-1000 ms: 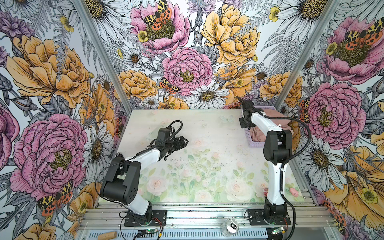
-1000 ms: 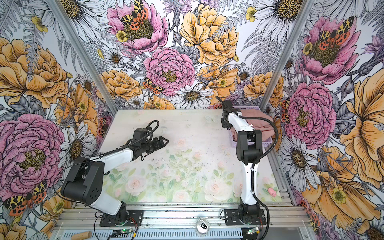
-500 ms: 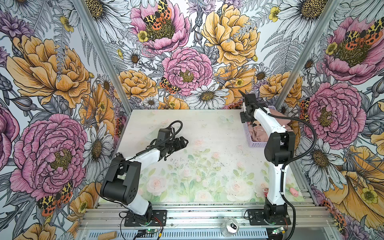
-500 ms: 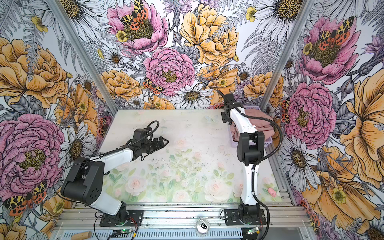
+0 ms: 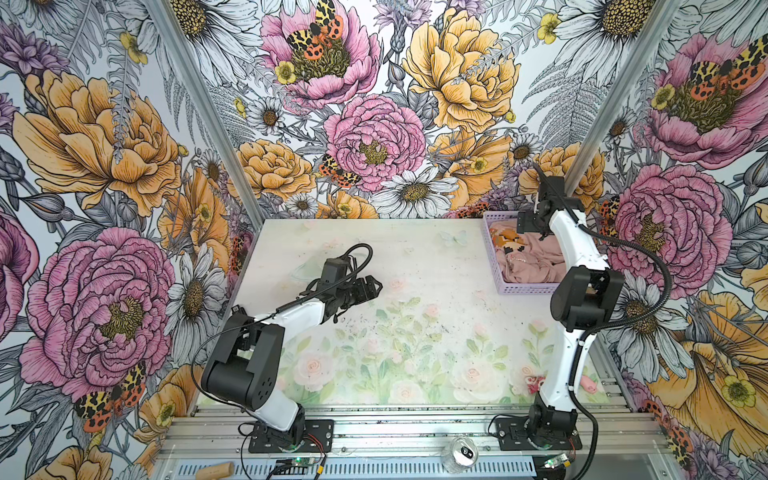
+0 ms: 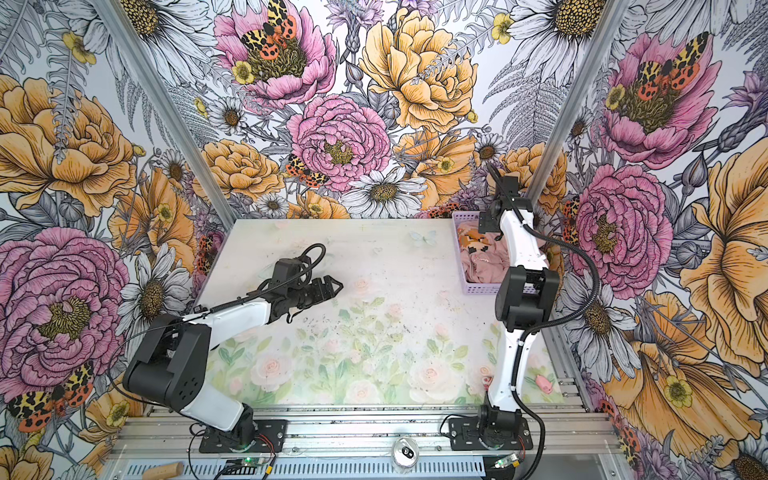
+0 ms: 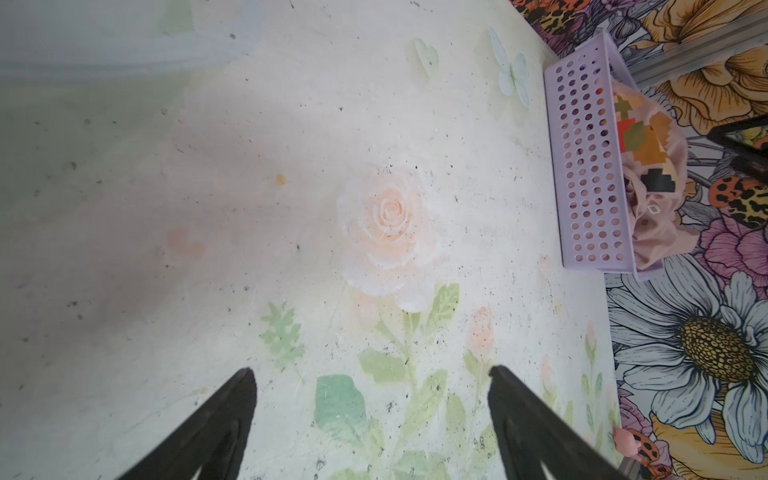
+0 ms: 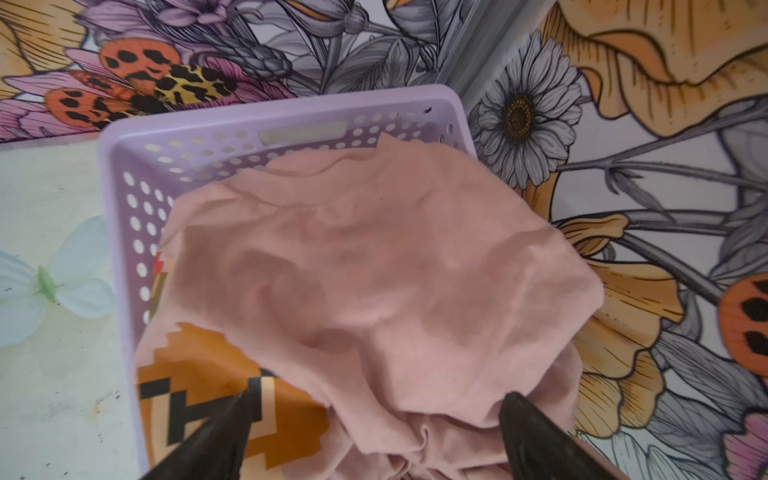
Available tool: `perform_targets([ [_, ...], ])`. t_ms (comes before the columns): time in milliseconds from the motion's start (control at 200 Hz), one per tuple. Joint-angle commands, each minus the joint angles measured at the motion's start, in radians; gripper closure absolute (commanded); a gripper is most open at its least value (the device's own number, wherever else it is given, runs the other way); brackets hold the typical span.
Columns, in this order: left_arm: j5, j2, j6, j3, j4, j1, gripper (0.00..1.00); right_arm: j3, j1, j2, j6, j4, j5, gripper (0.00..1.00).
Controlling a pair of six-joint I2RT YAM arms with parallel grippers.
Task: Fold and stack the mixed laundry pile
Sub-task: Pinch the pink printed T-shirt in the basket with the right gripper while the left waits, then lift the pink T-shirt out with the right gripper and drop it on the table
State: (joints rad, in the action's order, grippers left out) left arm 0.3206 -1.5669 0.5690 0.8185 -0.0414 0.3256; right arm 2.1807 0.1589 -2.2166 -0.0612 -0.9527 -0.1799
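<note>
Heaped in the lavender basket [image 5: 492, 245] [image 6: 459, 245] at the far right corner of the table [image 5: 415, 257]: the mixed laundry pile [image 5: 532, 266] [image 6: 486, 262], bulging above the rim. Uppermost, dusty-pink cloth [image 8: 374, 270], rumpled and domed. Beside it, against one long wall of the basket, the pixel-print T-shirt [image 8: 208, 374] [image 7: 640, 137], showing orange, black and cream blocks.

As for the right gripper [image 8: 380, 392]: hangs directly over the pile, fingers spread wide, clasps nothing. In the right wrist view, one fingertip over the pixel print, the other over pink cloth near the pile's outer edge, with the pink mound between and beyond them. Cannot tell whether either tip touches fabric.

As for the left gripper [image 7: 372, 370] [image 5: 374, 286] [image 6: 336, 286]: hovers low over bare table left of centre, well apart from basket and pile, and points toward them across the tabletop. Fingers wide there too, with only the printed rose surface between them.
</note>
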Motion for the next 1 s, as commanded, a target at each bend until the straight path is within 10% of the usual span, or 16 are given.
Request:
perform_targets([
  [0, -0.025, -0.013, -0.018, -0.007, 0.012, 0.007, 0.11, 0.049, 0.007, -0.09, -0.028, -0.019, 0.084, 0.14],
  [310, -0.031, -0.002, -0.019, -0.011, 0.014, 0.004, 0.11, 0.097, 0.018, -0.05, -0.109, -0.02, 0.19, 1.0],
  [991, -0.081, 0.12, -0.056, -0.015, -0.031, -0.004, 0.11, 0.227, -0.1, 0.445, -0.142, -0.023, 0.368, 1.0],
])
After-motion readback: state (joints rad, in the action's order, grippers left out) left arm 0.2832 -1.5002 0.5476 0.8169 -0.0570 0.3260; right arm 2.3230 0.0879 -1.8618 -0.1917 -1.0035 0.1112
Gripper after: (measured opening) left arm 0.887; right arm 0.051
